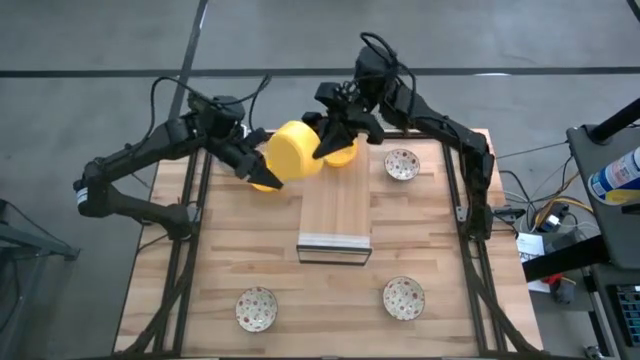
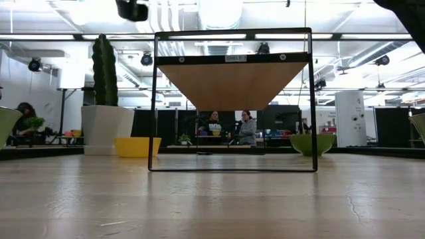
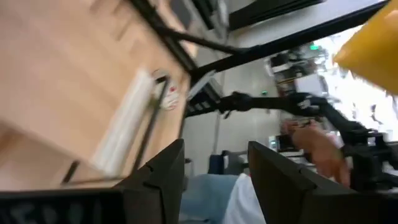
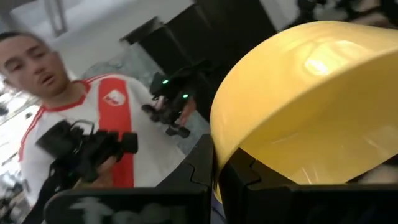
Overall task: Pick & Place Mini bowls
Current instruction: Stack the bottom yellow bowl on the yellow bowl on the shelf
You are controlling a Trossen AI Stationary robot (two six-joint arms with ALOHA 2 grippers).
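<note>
My right gripper (image 1: 322, 143) is shut on a plain yellow mini bowl (image 1: 295, 150), held high above the table's far middle; it fills the right wrist view (image 4: 311, 106). A second yellow bowl (image 1: 343, 156) shows partly behind that gripper, by the shelf's far end. A third yellow bowl (image 1: 265, 181) stands on its base on the table (image 2: 137, 147). My left gripper (image 1: 252, 167) hangs above it, open, with nothing between its fingers (image 3: 214, 180). Three speckled white bowls (image 1: 402, 165) (image 1: 257, 308) (image 1: 404, 297) stand on the table. My right gripper pinches the yellow bowl by its rim (image 4: 216, 158); the rim edge runs down between the two fingers (image 4: 202, 165). The bowl is lifted clear of the table and tipped, its rounded outer wall (image 4: 323, 93) facing the wrist camera. How far back it reaches I cannot see.
A small wooden shelf on a black wire frame (image 1: 336, 215) (image 2: 232, 86) stands mid-table. A white pot with a cactus (image 2: 105, 123) stands at the far left. A person holding dark control handles (image 4: 93, 143) is at the table's near side. Bare tabletop lies along the near edge between the speckled bowls.
</note>
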